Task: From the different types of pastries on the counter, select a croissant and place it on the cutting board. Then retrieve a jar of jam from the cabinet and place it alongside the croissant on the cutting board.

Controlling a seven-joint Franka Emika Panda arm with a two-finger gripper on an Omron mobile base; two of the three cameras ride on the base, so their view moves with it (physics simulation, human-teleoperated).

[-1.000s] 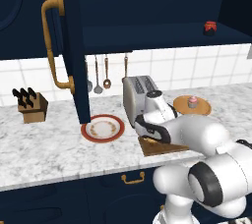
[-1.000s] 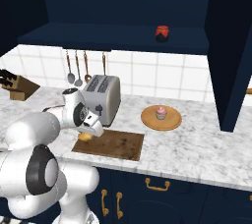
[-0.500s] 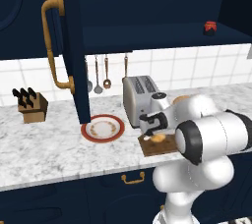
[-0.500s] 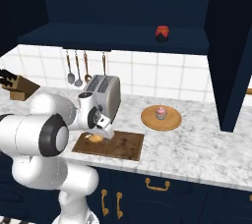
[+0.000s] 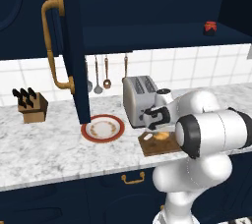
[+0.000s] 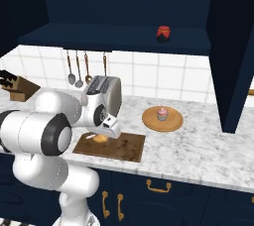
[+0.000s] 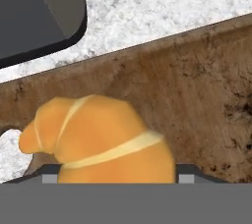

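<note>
My gripper point(image 7: 116, 179) is shut on the golden-brown croissant point(image 7: 98, 139), its fingertips point(image 7: 49, 179) pressed to either side. The croissant rests low on the dark-brown cutting board point(image 7: 197, 95), near the end with the handle tab. From the base, the gripper point(image 6: 106, 132) holds the croissant point(image 6: 100, 139) at the board's point(image 6: 124, 146) left end, in front of the toaster. The red jar of jam point(image 6: 164, 33) stands on the shelf of the open navy cabinet point(image 5: 74, 46); the jar point(image 5: 210, 27) sits far right. A pink-frosted cupcake point(image 6: 161, 113) is right of the board.
The silver toaster point(image 5: 140, 98) stands just behind the board. The cupcake sits on a round light-wood plate point(image 6: 149, 121). A red-rimmed plate point(image 5: 103, 128) and a knife block point(image 5: 30, 105) lie to the left. The open cabinet door with its brass handle point(image 5: 54, 46) hangs over the counter point(image 5: 44, 144).
The arm was already over the cutting board and has lowered slightly, bringing the held croissant down onto the board's left end.
</note>
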